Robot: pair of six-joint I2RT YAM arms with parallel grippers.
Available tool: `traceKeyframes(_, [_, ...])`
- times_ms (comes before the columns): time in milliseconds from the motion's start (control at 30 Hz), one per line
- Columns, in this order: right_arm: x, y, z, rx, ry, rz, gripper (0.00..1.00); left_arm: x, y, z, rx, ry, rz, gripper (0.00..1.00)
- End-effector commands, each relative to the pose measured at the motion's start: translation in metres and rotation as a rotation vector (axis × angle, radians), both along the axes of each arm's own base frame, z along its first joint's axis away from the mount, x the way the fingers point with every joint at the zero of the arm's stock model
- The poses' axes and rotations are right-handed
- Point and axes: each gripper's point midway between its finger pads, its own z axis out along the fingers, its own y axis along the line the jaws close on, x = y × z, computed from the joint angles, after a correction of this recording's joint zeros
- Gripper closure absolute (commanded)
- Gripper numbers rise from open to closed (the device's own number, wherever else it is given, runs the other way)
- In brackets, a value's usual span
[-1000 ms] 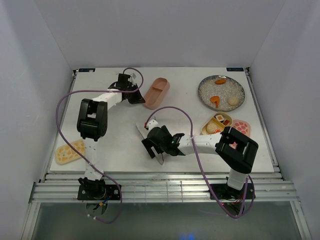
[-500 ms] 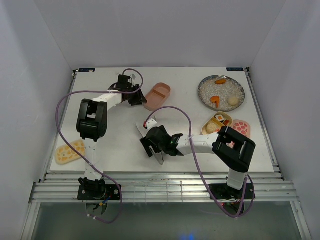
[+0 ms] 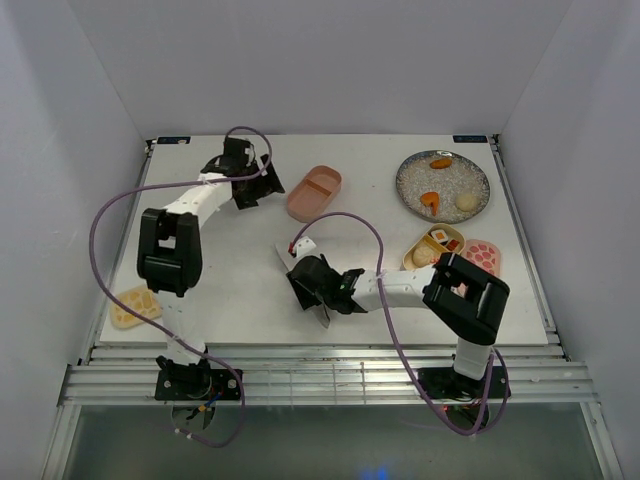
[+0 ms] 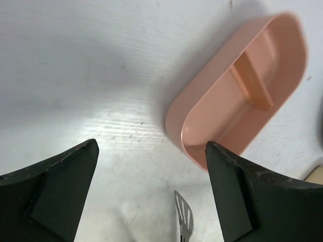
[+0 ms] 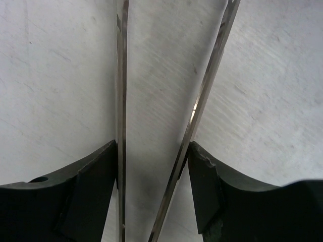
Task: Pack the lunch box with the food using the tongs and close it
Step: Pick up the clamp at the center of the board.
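Observation:
The silvery tongs point(image 3: 321, 315) lie on the table in front of the middle. My right gripper point(image 3: 306, 286) is down over them. In the right wrist view both tong arms point(image 5: 121, 75) run between its fingers point(image 5: 96, 176), which press on their outer sides. The empty pink lunch box tray point(image 3: 315, 192) sits flat at the back centre. My left gripper point(image 3: 258, 191) stands wide open just left of it, touching nothing. In the left wrist view the pink tray point(image 4: 242, 85) lies ahead of the gripper point(image 4: 151, 146), with a tong tip point(image 4: 182, 214) below. The tan-yellow tray point(image 3: 433, 247) holds a few food pieces.
A grey speckled plate point(image 3: 443, 185) at the back right carries two orange pieces point(image 3: 430, 200) and a cream bun point(image 3: 466, 202). A pink patterned lid point(image 3: 482, 254) lies beside the tan tray. A yellow lid point(image 3: 132, 305) rests near the left front edge.
My left gripper has opened, let go of the pink tray and drawn back to the left; the tray now lies flat. My right gripper has closed in on the tongs.

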Motion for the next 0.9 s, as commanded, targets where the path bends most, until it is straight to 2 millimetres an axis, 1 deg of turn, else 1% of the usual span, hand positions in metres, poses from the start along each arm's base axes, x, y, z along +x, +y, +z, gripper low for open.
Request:
traceKeyframes(0, [0.0,-0.023,0.025,-0.021,-0.034,-0.038,0.39,0.0,0.048,0.091,0.04,-0.144,0.169,0.02])
traceKeyframes(33, [-0.001,-0.026,0.03,-0.021,-0.031,-0.018,0.4,-0.01,0.051,0.109,0.031,-0.176,0.176,0.02])
traceKeyframes(67, [-0.003,-0.031,0.033,-0.029,-0.025,-0.002,0.41,-0.015,0.054,0.116,0.037,-0.194,0.172,0.02])
traceKeyframes(100, [0.0,-0.033,0.047,-0.012,-0.027,-0.001,0.41,-0.021,0.054,0.122,0.035,-0.208,0.167,0.02])
traceKeyframes(133, [-0.001,-0.036,0.053,-0.019,-0.019,0.004,0.41,-0.028,0.053,0.126,0.024,-0.217,0.155,0.02])
traceKeyframes(167, [-0.003,-0.048,0.053,-0.067,-0.001,0.009,0.41,-0.044,0.049,0.125,0.009,-0.219,0.134,0.02])
traceKeyframes(200, [0.003,-0.05,0.067,-0.056,-0.001,-0.002,0.41,-0.049,0.044,0.127,-0.005,-0.236,0.119,0.02])
traceKeyframes(233, [0.002,-0.054,0.071,-0.063,0.021,0.005,0.41,-0.057,0.041,0.125,-0.006,-0.233,0.113,0.02])
traceKeyframes(267, [-0.001,-0.063,0.073,-0.097,0.046,0.011,0.42,-0.069,0.032,0.124,-0.011,-0.245,0.092,0.02])
traceKeyframes(300, [0.006,-0.068,0.083,-0.084,0.046,0.003,0.43,-0.075,0.027,0.123,-0.017,-0.246,0.085,0.02])
traceKeyframes(333, [0.002,-0.061,0.093,-0.048,0.077,0.048,0.43,-0.081,0.021,0.125,-0.037,-0.258,0.071,0.02])
traceKeyframes(367, [0.002,-0.062,0.1,-0.044,0.086,0.061,0.43,-0.089,0.014,0.127,-0.069,-0.293,0.048,0.02])
traceKeyframes(400, [0.004,-0.069,0.107,-0.052,0.083,0.059,0.43,-0.094,0.007,0.13,-0.103,-0.304,0.036,0.02])
traceKeyframes(433, [0.012,-0.07,0.121,-0.043,0.061,0.042,0.43,-0.1,0.0,0.131,-0.131,-0.31,0.007,0.02])
traceKeyframes(467, [0.016,-0.073,0.128,-0.042,0.054,0.029,0.44,-0.105,-0.007,0.132,-0.139,-0.314,-0.009,0.02])
traceKeyframes(500, [0.022,-0.083,0.131,-0.067,0.06,0.0,0.44,-0.112,-0.009,0.131,-0.146,-0.311,-0.006,0.02])
traceKeyframes(533, [0.03,-0.083,0.145,-0.051,0.042,-0.015,0.45,-0.117,-0.012,0.13,-0.151,-0.313,-0.016,0.02])
traceKeyframes(567, [0.035,-0.087,0.152,-0.047,0.036,-0.024,0.46,-0.119,-0.016,0.132,-0.165,-0.332,-0.027,0.02])
traceKeyframes(600, [0.046,-0.096,0.158,-0.042,0.031,-0.056,0.46,-0.126,-0.017,0.129,-0.17,-0.334,-0.034,0.02])
traceKeyframes(633, [0.051,-0.103,0.163,-0.044,0.03,-0.066,0.46,-0.132,-0.023,0.127,-0.178,-0.335,-0.053,0.02])
traceKeyframes(667, [0.062,-0.11,0.177,-0.026,0.011,-0.098,0.46,-0.135,-0.027,0.126,-0.175,-0.341,-0.063,0.02])
traceKeyframes(700, [0.079,-0.13,0.184,-0.019,0.006,-0.166,0.47,-0.14,-0.029,0.123,-0.168,-0.34,-0.07,0.02])
traceKeyframes(733, [0.087,-0.14,0.19,-0.012,0.003,-0.189,0.48,-0.147,-0.037,0.121,-0.172,-0.334,-0.087,0.02])
traceKeyframes(767, [0.098,-0.148,0.204,0.013,-0.019,-0.22,0.48,-0.15,-0.044,0.122,-0.173,-0.353,-0.099,0.02])
traceKeyframes(800, [0.114,-0.168,0.209,0.027,-0.022,-0.277,0.48,-0.156,-0.049,0.119,-0.171,-0.355,-0.111,0.02])
traceKeyframes(833, [0.122,-0.178,0.215,0.028,-0.035,-0.299,0.48,-0.171,-0.067,0.11,-0.165,-0.343,-0.162,0.02])
traceKeyframes(867, [0.131,-0.187,0.216,0.028,-0.034,-0.323,0.48,-0.176,-0.075,0.108,-0.159,-0.355,-0.186,0.02])
